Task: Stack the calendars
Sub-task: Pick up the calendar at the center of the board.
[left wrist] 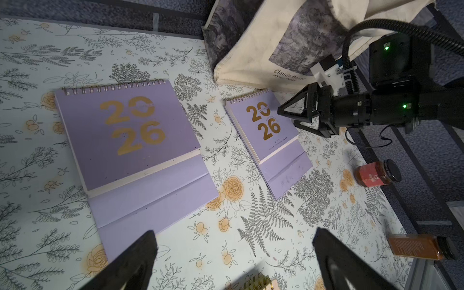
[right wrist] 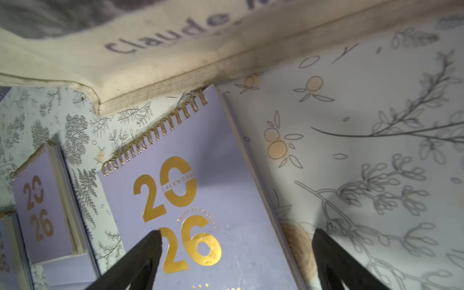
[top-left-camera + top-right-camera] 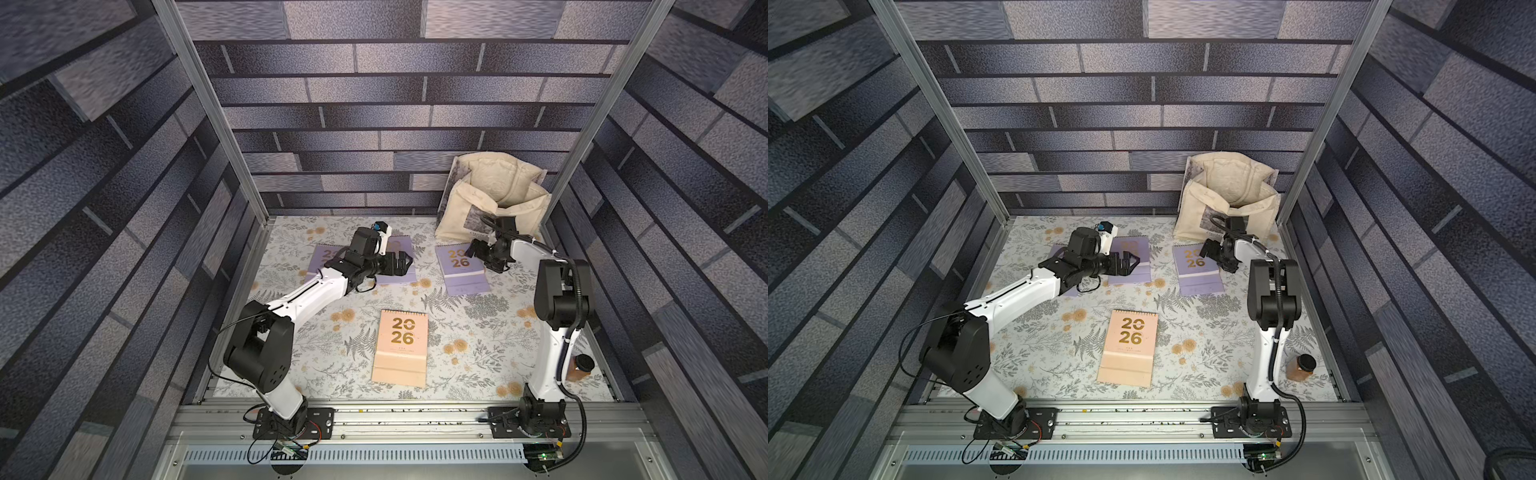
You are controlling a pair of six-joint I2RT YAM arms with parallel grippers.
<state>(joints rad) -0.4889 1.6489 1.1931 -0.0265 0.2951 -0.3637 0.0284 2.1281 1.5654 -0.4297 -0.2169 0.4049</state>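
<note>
1. Looking down in both top views, we see four calendars lying flat on the flowered tablecloth [image 3: 478, 332], none stacked on another.
2. The peach calendar [image 3: 401, 349] lies alone toward the front of the cloth, midway across, its gold "2026" facing up.
3. Three lavender ones sit in a row farther back. The left calendar [image 3: 322, 261] is largely hidden under the left arm [image 3: 316, 293], and the middle calendar [image 1: 130, 140] is just beside it. The right calendar [image 3: 463, 274] lies apart from those, just in front of the cream tote bag [image 3: 457, 208].
4. The left pincer [image 3: 405, 264] is wide open and holds nothing; it hangs over the near right part of the middle calendar. In its wrist view its two fingers [image 1: 140, 258] frame bare cloth past that calendar's folded base.
5. The right pincer [image 3: 471, 249] is also open and empty, low at the far right corner of the right calendar. In its wrist view one finger [image 2: 143, 256] is over the cover by the gold "26". The other is over the cloth past the calendar's side edge, so the jaws straddle that edge; we cannot tell whether either finger touches.
6. A red jar [image 1: 374, 174] and a brown bottle [image 1: 414, 247] stand upright near the right edge of the cloth, well apart from the calendars.
</note>
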